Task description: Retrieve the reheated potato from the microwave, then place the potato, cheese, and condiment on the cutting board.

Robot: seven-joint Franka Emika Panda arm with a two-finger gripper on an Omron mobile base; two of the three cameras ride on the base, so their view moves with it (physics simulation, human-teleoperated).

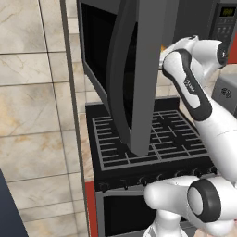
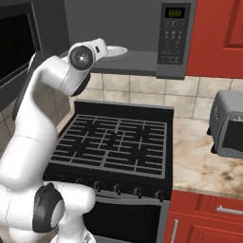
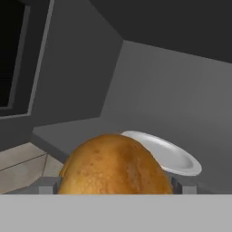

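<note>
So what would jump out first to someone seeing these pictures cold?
The potato, filling the bottom of the hand view between the gripper's wide jaws, with a white plate just behind it inside the microwave. Next, the microwave door hanging open over the black stove, and the white arm reaching up into the opening.

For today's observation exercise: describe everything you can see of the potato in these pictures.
The potato is a rounded golden-brown lump with fine dark speckles and a matte, slightly rough skin, whole and unpeeled. In the hand view it sits close up, between the tool's fingertips, inside the open microwave. Behind it lies a white plate. It is held clear of that plate.
</note>
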